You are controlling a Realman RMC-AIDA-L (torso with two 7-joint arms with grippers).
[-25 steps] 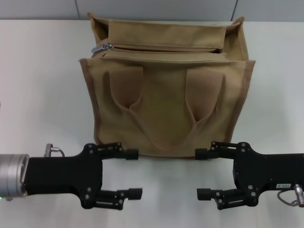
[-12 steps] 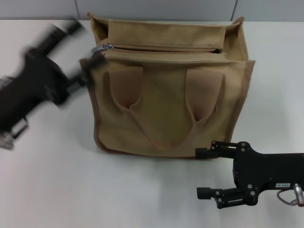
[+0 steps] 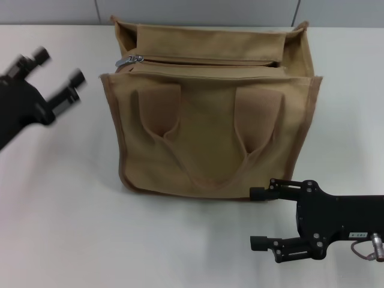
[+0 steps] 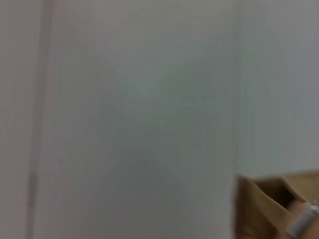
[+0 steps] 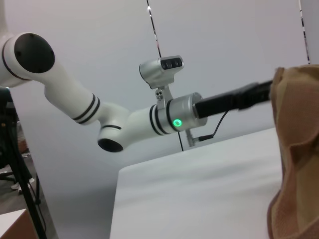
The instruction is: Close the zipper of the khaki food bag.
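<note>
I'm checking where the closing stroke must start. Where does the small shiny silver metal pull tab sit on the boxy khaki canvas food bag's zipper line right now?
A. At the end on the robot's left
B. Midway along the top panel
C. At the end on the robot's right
A: the head view shows the silver pull tab at the left end of the zipper on the khaki food bag, nearest the left gripper.
</note>
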